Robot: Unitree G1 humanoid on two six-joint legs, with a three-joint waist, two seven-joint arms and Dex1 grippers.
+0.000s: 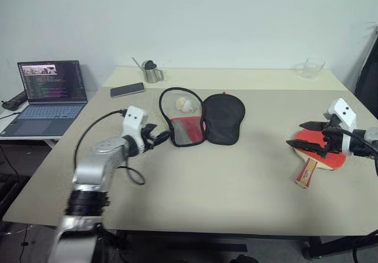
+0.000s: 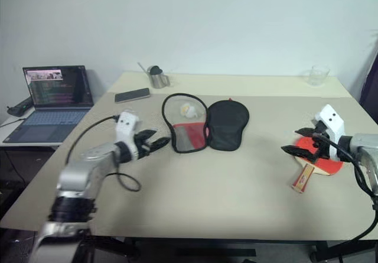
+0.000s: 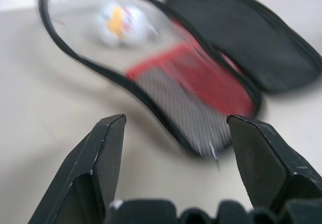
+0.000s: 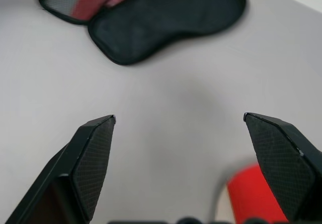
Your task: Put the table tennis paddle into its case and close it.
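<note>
No writing can be made out anywhere. The laptop (image 1: 52, 94), on a side surface off the table's (image 1: 195, 186) left edge, shows a dark screen with lines of coloured text and a small picture strip at its top, all too small to read. The table tennis paddle (image 1: 316, 153), near the table's right edge, has red markings on its light wooden handle, but no letters can be told. The case (image 1: 201, 118), lying open towards the far middle of the tabletop, has a small white and yellow object inside its see-through half; it is blurred and gives no legible word or number.
</note>
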